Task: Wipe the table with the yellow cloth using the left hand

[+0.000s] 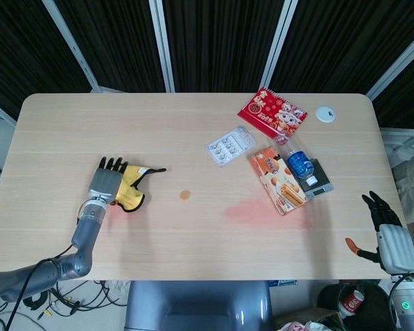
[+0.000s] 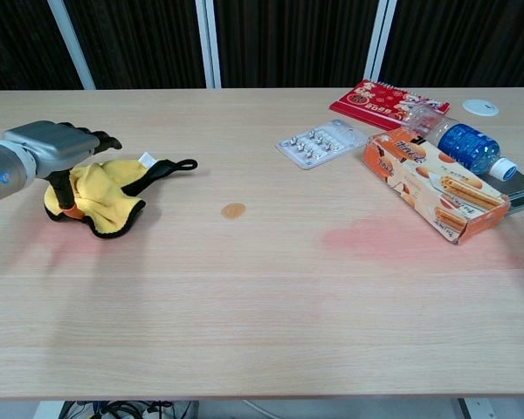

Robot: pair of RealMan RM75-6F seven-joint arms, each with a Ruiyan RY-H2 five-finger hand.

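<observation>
Light wood-grain tabletop (image 1: 193,248) with rounded corners is taking up most of both views, and even light is falling across it with no hard shadows. Dark ribbed panels (image 1: 221,41) split by pale grey metal bars (image 1: 160,45) are running along behind the far edge. Below the near edge a tangle of cables (image 1: 62,298) is lying on the floor, beside a grey base (image 1: 193,307) sitting under the tabletop.
</observation>
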